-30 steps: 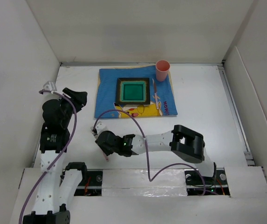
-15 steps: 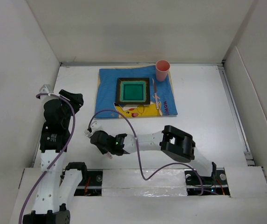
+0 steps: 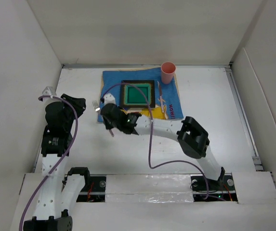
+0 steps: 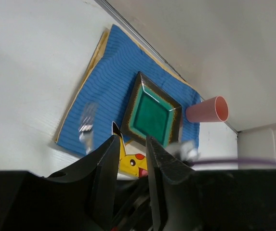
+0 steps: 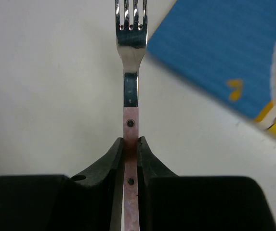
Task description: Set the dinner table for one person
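Fork (image 5: pixel 130 77) in R claw (image 5: pixel 130 143), over dinner table (image 5: pixel 41 96)

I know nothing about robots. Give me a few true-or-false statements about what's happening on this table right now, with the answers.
1. The right gripper grips a metal fork with a pink handle. True.
2. The square green plate sits on the blue printed cloth. True.
3. The pink cup lies tipped over. False: it stands upright by the cloth's far right corner.
4. The left gripper holds a knife. False: its fingers hold nothing.
5. The fork's tines are over the plate. False: they are over the white table, just left of the cloth.
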Tool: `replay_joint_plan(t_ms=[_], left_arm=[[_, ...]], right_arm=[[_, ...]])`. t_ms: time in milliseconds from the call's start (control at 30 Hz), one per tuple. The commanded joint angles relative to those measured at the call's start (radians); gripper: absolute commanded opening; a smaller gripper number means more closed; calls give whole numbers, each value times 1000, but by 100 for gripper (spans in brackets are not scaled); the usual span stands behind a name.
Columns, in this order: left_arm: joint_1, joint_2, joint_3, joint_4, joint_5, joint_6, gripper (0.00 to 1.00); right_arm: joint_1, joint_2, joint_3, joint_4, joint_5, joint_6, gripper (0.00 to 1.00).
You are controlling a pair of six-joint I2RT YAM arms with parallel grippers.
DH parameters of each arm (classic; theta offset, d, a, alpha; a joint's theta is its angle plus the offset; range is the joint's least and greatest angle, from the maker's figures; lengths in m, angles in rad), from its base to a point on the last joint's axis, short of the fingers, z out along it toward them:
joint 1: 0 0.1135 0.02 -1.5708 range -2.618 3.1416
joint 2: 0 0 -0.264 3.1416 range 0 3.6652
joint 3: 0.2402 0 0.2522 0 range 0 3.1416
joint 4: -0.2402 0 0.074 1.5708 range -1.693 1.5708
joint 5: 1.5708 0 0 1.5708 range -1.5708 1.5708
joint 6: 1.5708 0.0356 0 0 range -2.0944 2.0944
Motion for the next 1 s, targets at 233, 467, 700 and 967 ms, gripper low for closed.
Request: replay_joint_plan(t_ms=[233,467,700,967], left_arm=[[7,3,15,55,114,24,21],[7,0,2,71,144,25,21],[7,1,-4,74,150,31,21],[7,15,-1,85,173,33,22]], right_arm=[[-229,187,405,-16,6,195,0],[-265,389,675,-103,16,313,0],[-295,457,712,-93,15,379,0],[-314,506,715,-88,-10,387,0]])
